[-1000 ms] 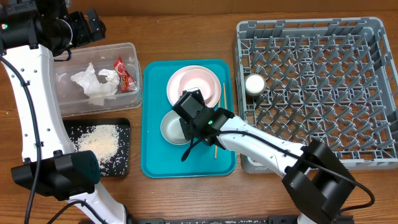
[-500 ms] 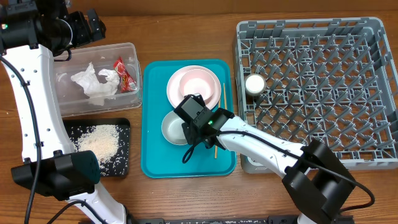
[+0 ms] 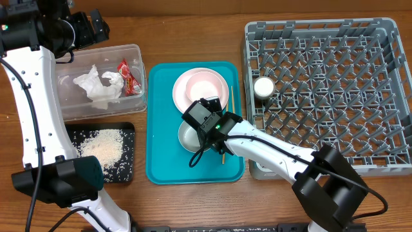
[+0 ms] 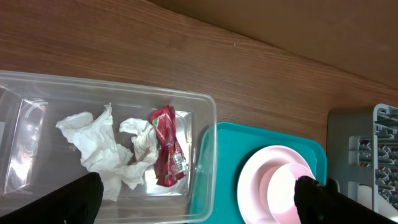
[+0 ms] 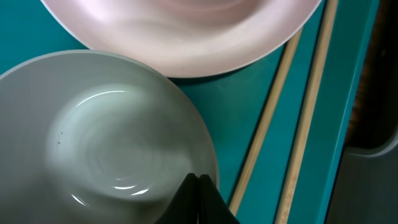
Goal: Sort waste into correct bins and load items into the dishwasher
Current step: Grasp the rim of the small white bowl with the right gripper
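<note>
Grey bowl (image 3: 188, 137) has slid right with the right gripper (image 5: 198, 185), whose jaws are pinched on nothing, just inside its rim. Racking looks next.

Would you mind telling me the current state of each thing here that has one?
left gripper, open
right gripper, shut, empty, inside grey-white bowl rim
clear tub, holding napkins and red wrapper
black tray, holding rice scraps
small white cup, set in dish rack
pink bowl, empty, on plate

All I can see of the room is a brown wood-grain table (image 3: 187, 26), evenly lit, with soft shadows under things.
</note>
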